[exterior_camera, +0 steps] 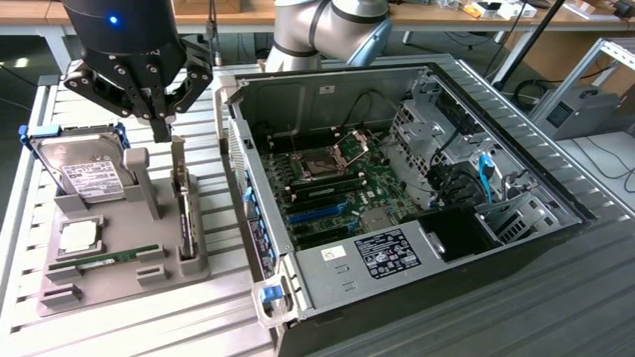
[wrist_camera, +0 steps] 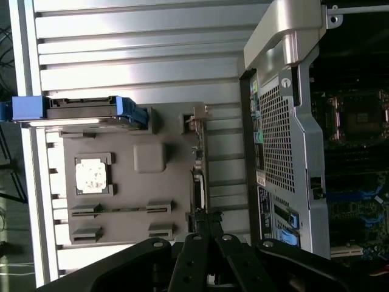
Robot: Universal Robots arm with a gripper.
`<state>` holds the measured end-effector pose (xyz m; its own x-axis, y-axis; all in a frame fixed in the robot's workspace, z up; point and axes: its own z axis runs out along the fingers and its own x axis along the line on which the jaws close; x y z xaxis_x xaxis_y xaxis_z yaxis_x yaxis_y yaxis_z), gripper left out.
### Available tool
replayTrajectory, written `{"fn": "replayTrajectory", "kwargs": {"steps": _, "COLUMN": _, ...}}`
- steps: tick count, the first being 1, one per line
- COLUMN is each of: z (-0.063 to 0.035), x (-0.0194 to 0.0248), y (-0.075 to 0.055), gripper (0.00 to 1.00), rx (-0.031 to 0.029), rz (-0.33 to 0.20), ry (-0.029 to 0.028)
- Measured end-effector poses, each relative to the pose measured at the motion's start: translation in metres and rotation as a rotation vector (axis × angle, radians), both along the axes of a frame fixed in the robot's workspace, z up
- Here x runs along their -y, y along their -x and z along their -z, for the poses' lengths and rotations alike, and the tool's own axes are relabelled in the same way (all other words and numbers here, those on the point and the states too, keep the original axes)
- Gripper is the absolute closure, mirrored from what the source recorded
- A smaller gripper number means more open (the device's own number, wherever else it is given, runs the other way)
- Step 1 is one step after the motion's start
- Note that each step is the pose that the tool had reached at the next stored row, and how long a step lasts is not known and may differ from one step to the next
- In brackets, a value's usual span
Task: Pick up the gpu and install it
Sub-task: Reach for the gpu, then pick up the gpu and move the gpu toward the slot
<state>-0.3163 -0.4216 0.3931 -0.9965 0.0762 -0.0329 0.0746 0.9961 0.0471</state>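
Observation:
The gpu (exterior_camera: 184, 212) is a thin dark card standing on edge in a slot of the grey holder (exterior_camera: 119, 275), its metal bracket end (exterior_camera: 178, 158) pointing up at the back. My gripper (exterior_camera: 162, 132) hangs well above the card, toward its front end, fingers pressed together with nothing between them. In the wrist view the gpu (wrist_camera: 197, 176) shows edge-on along the holder (wrist_camera: 152, 194), and the gripper (wrist_camera: 206, 220) sits over one end of it. The fingertips do not touch the card.
The holder also carries a hard drive (exterior_camera: 85, 169) in a blue frame, a CPU (exterior_camera: 79, 236) and a green RAM stick (exterior_camera: 104, 260). The open PC case (exterior_camera: 555, 186) lies at the exterior view's right, its motherboard (exterior_camera: 328, 193) exposed with blue slots (exterior_camera: 315, 215).

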Motion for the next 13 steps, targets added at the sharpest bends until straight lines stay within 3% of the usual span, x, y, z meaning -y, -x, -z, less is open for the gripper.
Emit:
{"fn": "replayTrajectory", "kwargs": {"steps": 5, "z": 0.0000, "x": 0.0068, "y": 0.0000, "gripper": 0.89, "rx": 0.0000, "rz": 0.000, "ry": 0.0001}}
{"fn": "replayTrajectory", "kwargs": {"steps": 13, "z": 0.0001, "x": 0.0071, "y": 0.0037, "gripper": 0.89, "rx": 0.0001, "rz": 0.000, "ry": 0.0000}}
